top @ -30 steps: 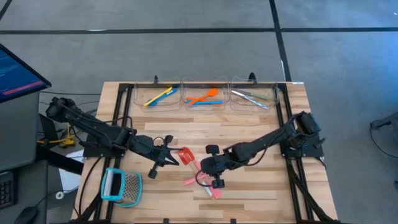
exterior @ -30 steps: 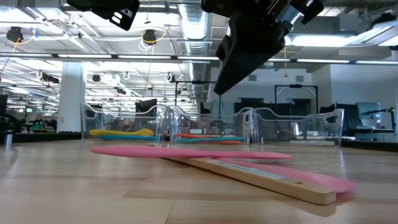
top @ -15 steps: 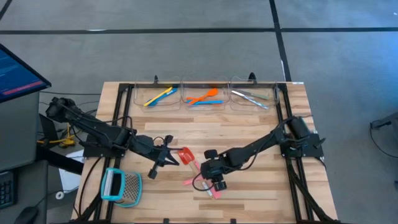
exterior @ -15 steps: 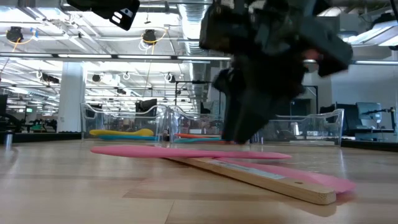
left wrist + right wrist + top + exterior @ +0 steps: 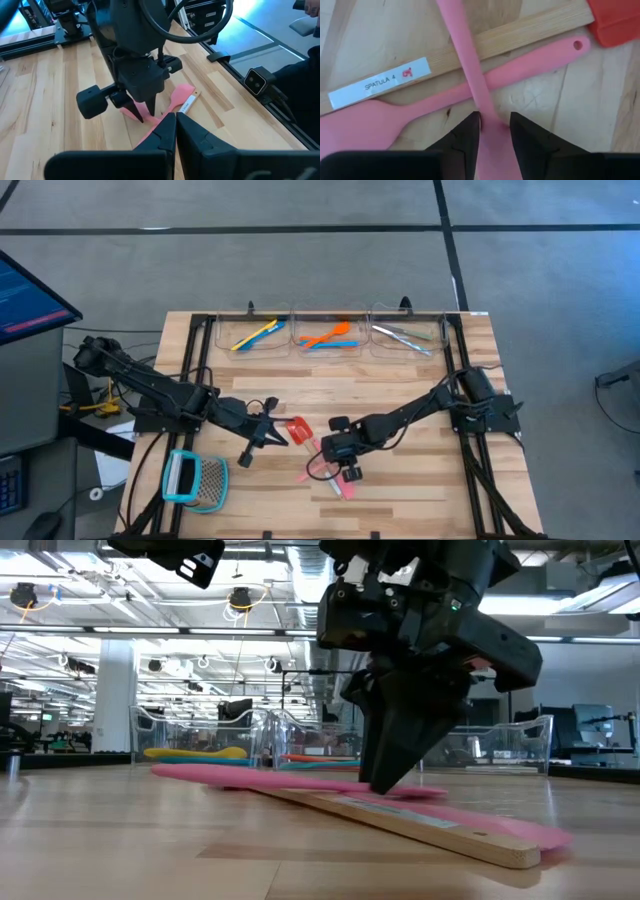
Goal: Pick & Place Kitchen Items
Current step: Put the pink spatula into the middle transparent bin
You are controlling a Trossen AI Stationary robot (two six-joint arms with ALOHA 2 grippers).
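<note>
A: Item: pink spoon [image 5: 470, 70], lying crossed over a pink spatula [image 5: 520, 67] and a wooden-handled spatula [image 5: 485, 42] mid-surface [image 5: 400, 480]. Right hand [image 5: 494, 127] fingers straddle it, part open, nothing gripped.

B: Risk: closing may snag the crossed handles, dragging all three. Left hand [image 5: 175, 127] shut, empty, nearby.

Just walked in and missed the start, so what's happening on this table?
The right gripper is down on the wooden table, its jaws straddling a slim pink plastic utensil that crosses a pink spatula and a wooden-handled red spatula. The left gripper waits nearby, jaws shut and holding nothing. Three clear bins at the table's far edge already hold yellow, blue, orange and silvery utensils. A teal-framed mesh tool lies near the left arm.
</note>
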